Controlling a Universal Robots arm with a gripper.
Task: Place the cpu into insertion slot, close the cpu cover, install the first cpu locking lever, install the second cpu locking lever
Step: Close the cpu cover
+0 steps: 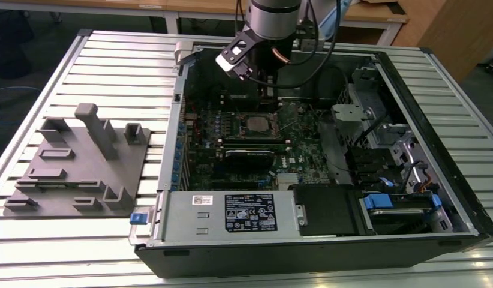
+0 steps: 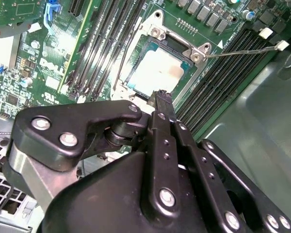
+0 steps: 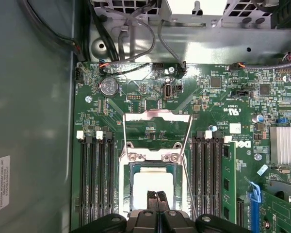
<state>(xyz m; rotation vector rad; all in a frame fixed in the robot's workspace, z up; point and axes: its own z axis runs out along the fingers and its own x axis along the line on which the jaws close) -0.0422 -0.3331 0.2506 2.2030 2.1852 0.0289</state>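
As the black gripper [image 3: 157,194], closed on nothing, hangs close over the flat silver-grey square cpu [image 3: 145,187], a push could tilt it.

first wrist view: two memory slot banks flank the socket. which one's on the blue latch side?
The bank between the cpu and the blue latch, toward the finned heatsink. The other bank runs along the grey case wall.

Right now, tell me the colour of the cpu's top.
Pale silver-grey; the cpu shows best in the first wrist view.
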